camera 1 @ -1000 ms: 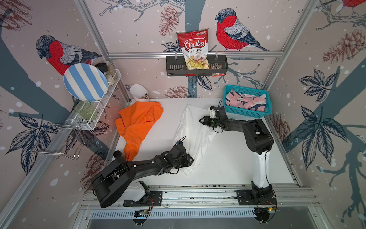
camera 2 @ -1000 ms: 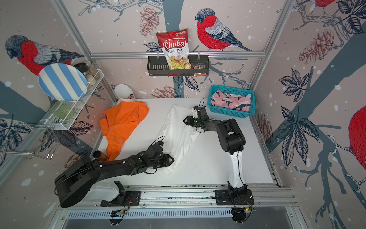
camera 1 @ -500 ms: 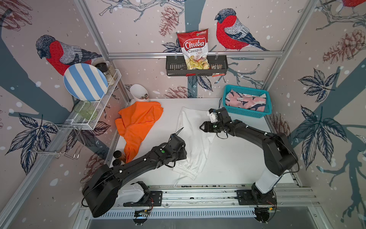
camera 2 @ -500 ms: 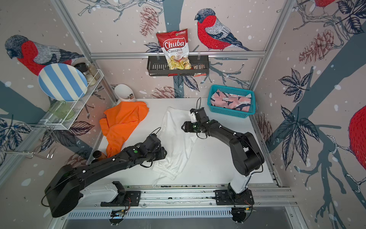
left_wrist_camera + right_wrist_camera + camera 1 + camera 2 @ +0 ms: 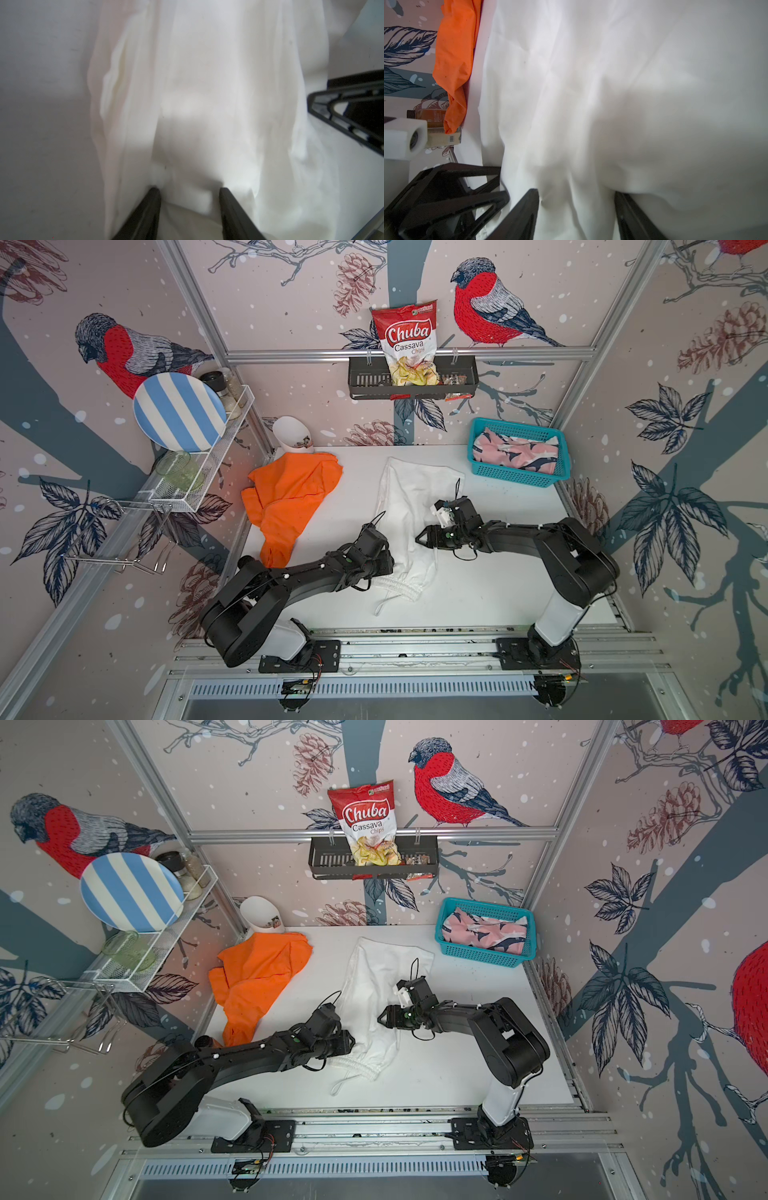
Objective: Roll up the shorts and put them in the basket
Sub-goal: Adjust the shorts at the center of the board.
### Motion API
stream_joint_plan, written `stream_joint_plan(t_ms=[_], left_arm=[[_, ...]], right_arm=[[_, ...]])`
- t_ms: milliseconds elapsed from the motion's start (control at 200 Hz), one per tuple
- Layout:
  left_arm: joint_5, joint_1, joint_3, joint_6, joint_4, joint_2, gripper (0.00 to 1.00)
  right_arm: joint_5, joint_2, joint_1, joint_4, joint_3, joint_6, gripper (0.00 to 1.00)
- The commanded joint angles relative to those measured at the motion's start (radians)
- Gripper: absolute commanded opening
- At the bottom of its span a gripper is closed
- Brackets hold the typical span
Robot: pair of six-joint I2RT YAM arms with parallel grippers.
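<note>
White shorts (image 5: pixel 409 506) blur in both wrist views; left gripper (image 5: pixel 189 190) and right gripper (image 5: pixel 576 192) gape over them, contact unclear.

"Chuba Cassava Chips" on the red-and-white chip bag (image 5: pixel 408 344) in both top views, barcoded carton's (image 5: pixel 443 138) print illegible

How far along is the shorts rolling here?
Done, apparently: the pink shorts sit bundled in the basket. In hand: the white shorts lie stretched out, unrolled, with the left gripper and right gripper open over them. Remaining: the orange shorts, crumpled and untouched.
</note>
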Motion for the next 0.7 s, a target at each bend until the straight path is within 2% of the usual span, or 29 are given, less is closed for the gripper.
stream_joint_plan(t_ms=[0,60,190,300,360,450,500,695], left_arm=[[0.024,0.016,0.001,-0.008,-0.159,0.013,0.52],[0.021,0.035,0.025,0.005,-0.171,0.016,0.52],[0.051,0.077,0.057,0.045,-0.178,0.028,0.52],[0.119,0.120,0.065,0.084,-0.169,0.027,0.52],[0.124,0.136,0.063,0.098,-0.173,0.029,0.52],[0.140,0.159,0.056,0.121,-0.164,0.050,0.52],[0.152,0.166,0.053,0.134,-0.159,0.068,0.53],[0.171,0.210,0.022,0.168,-0.134,0.084,0.53]], right_arm=[[0.097,0.003,-0.003,-0.058,0.052,-0.114,0.64],[0.127,-0.044,0.006,-0.105,0.080,-0.187,0.65],[0.278,-0.210,0.078,-0.201,0.076,-0.399,0.89],[0.357,-0.342,0.140,-0.184,0.015,-0.500,0.84],[0.444,-0.410,0.216,-0.128,-0.041,-0.559,0.88],[0.545,-0.511,0.360,-0.048,-0.150,-0.736,1.00],[0.612,-0.556,0.436,-0.021,-0.205,-0.819,1.00],[0.744,-0.569,0.595,-0.068,-0.291,-0.982,1.00]])
